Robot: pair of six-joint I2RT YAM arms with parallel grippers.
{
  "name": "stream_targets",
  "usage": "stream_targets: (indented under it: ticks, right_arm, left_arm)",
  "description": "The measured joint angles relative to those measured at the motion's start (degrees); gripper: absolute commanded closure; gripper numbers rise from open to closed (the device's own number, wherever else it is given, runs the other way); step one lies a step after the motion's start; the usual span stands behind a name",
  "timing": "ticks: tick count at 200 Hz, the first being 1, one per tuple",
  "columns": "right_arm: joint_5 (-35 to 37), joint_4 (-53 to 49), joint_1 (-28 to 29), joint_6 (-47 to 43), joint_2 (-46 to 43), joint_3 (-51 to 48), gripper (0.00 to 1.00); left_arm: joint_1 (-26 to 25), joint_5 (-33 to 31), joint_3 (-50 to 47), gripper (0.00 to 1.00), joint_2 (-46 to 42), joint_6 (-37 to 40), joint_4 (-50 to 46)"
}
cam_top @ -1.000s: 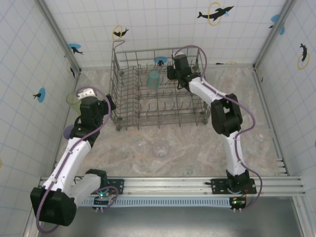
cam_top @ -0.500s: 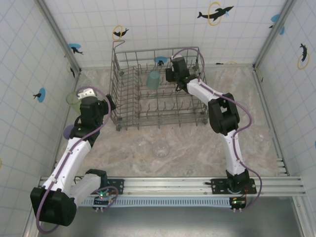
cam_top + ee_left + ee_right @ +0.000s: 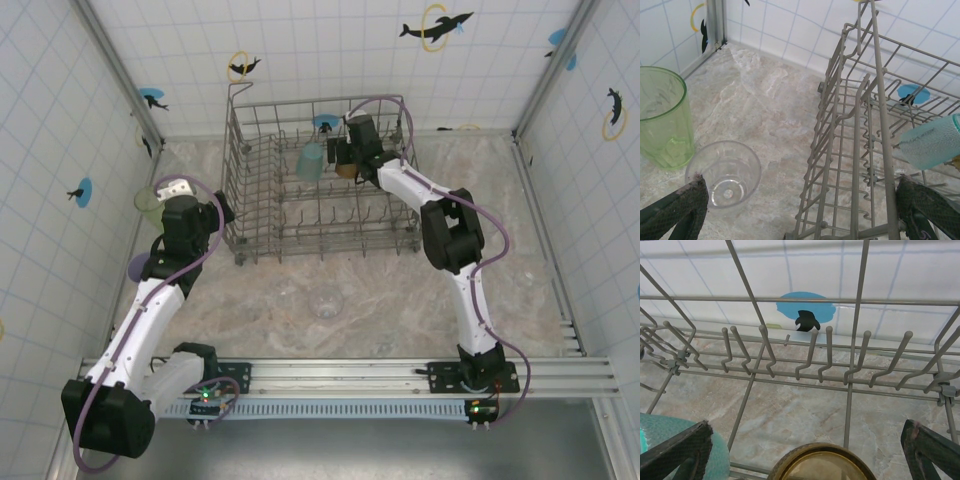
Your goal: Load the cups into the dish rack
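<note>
The right hand has spread wide, leaving the amber cup in the dish rack, upper centre, beside the teal cup. Left hand wide, near a clear cup.

**Inspector A:** Lighting?
**Inspector B:** Bright, even, diffuse from above; soft, faint shadows under the dish rack.
**Inspector A:** Sharpness?
**Inspector B:** Overhead view crisp. In the right wrist view the rim of the amber cup, nearest the lens, is soft.
</note>
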Motion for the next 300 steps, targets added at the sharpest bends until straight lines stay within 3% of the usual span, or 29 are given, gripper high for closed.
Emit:
stream_targets:
  ticks: [69,126,183,247,300]
  right_arm:
    - [-3.96,-4.9,-0.66,1.9,-7.34,-1.75,0.0]
    - [-7.91,-0.92,-0.66,2.56,-26.56,-19.89,0.0]
    - [-12.31,0.98,-0.61,3.32,-34.45,-36.83,0.0]
    - [-15.87,2.1,0.52,6.51,-45.88,-51.28,0.0]
    - [-16.41,3.39,0.96,8.96,-51.67,-57.37,0.0]
  left_arm:
    - [0.02,0.2,1.16,0.03,1.38,-0.22,-0.63]
    - [0.15,-0.04,7.61,0.02,5.42,-0.46,-6.67]
    - [0.33,-1.25,15.5,0.02,6.45,-3.45,-9.57]
    - [0.33,-11.76,18.84,0.02,5.2,-8.57,-16.24]
    - [0.33,-21.24,19.06,0.02,0.92,-12.48,-24.39]
